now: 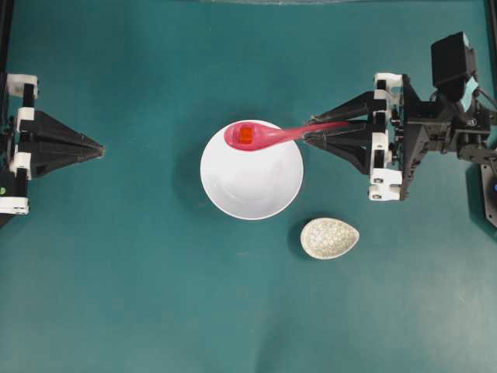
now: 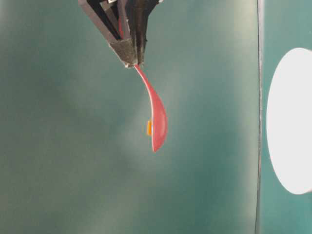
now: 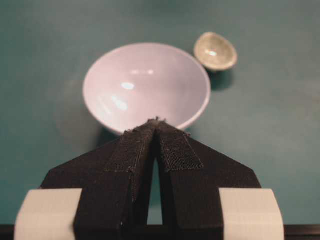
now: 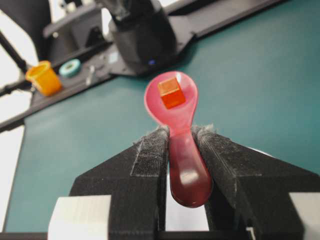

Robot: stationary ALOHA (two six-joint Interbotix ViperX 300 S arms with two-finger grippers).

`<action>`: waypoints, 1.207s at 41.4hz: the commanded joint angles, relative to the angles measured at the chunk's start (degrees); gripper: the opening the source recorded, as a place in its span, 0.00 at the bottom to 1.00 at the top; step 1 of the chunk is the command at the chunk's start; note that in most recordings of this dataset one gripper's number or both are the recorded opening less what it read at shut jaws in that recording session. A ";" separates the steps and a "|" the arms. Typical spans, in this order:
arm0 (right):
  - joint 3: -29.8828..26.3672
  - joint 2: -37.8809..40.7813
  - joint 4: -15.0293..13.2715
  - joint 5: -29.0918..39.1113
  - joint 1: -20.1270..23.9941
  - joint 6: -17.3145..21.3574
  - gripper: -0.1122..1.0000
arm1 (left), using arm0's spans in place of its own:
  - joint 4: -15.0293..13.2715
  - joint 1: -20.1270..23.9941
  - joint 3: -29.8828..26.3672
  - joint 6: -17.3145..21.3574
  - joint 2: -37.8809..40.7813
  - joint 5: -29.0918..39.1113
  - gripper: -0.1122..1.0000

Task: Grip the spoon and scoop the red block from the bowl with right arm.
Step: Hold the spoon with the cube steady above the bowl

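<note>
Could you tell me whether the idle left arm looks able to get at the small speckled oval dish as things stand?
Probably not directly: the large white bowl sits between the shut left gripper and the speckled dish; it would likely need to skirt around.

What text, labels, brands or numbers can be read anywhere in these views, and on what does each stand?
None can be read.
The spoon, the red block, the bowl and the small speckled dish are plain.
The right gripper and left gripper show no lettering.
The orange cup and the tape roll behind the table are blurred, with no marking legible.
</note>
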 commanded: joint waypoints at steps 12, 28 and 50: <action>-0.62 -0.79 0.00 0.70 0.18 -0.09 0.32 | 0.18 0.09 -0.79 0.00 0.35 -0.62 0.10; -0.62 -0.70 -0.44 0.79 0.18 -0.62 0.32 | 0.18 0.09 -0.79 -0.09 0.35 -0.62 0.10; -0.70 -0.79 -0.53 0.70 0.18 -0.53 0.32 | 0.18 0.09 -0.79 -0.09 0.35 -0.62 0.10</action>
